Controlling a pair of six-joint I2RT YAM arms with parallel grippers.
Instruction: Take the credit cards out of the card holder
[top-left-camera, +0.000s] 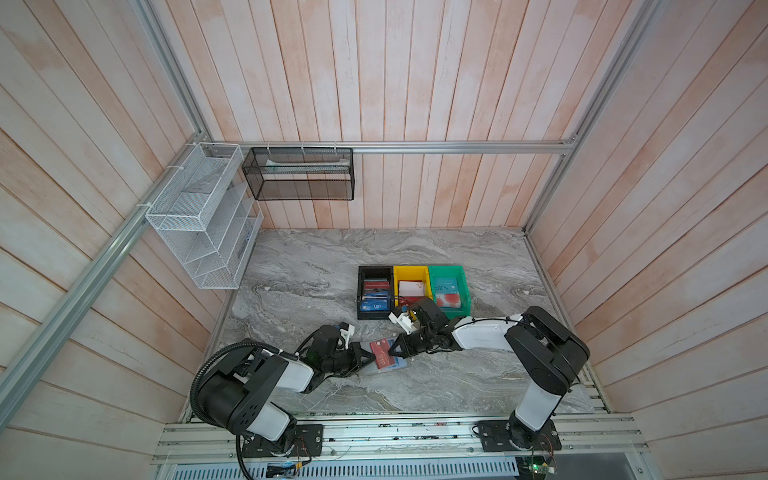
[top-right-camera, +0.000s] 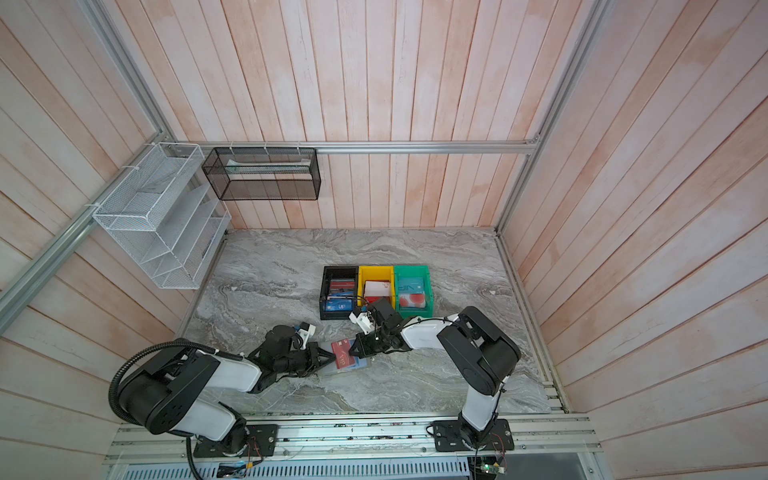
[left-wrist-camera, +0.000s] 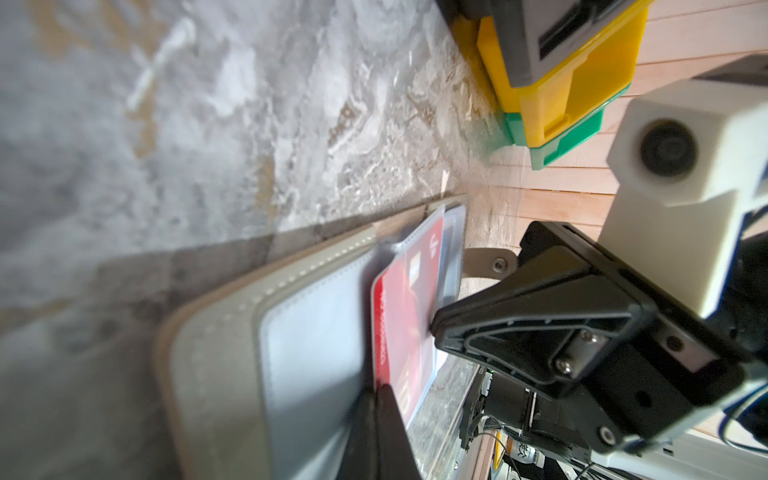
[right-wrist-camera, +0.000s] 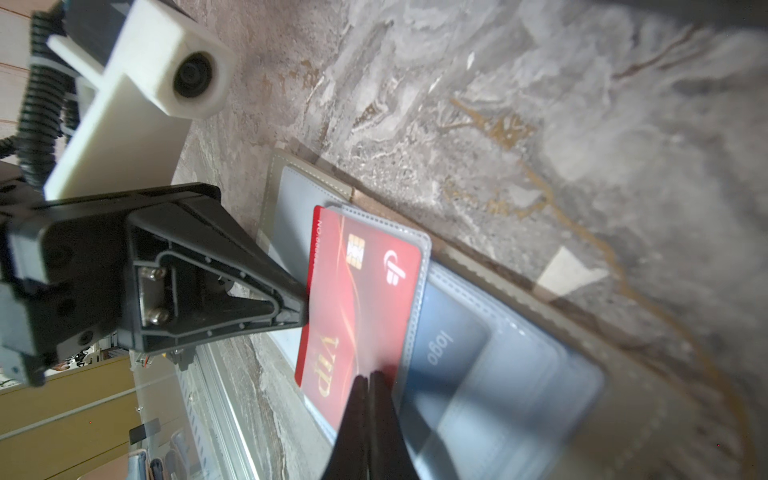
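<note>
The grey card holder (top-left-camera: 397, 367) (top-right-camera: 360, 366) lies open on the marble table between my two grippers. A red credit card with gold "VIP" lettering (top-left-camera: 382, 353) (right-wrist-camera: 361, 291) sticks partway out of a translucent pocket. My left gripper (top-left-camera: 371, 358) (left-wrist-camera: 379, 388) is shut on the card's free edge. From the opposite side, my right gripper (top-left-camera: 390, 352) (right-wrist-camera: 369, 376) is shut on the pocket's edge over the card's other end. A dark blue card marked "logo" (right-wrist-camera: 444, 345) sits inside another pocket.
Behind the grippers stand three bins side by side: black (top-left-camera: 375, 270), yellow (top-left-camera: 411, 270) and green (top-left-camera: 446, 269), each holding cards. A white wire rack (top-left-camera: 199, 216) and a black mesh basket (top-left-camera: 299, 174) hang on the walls at the back left.
</note>
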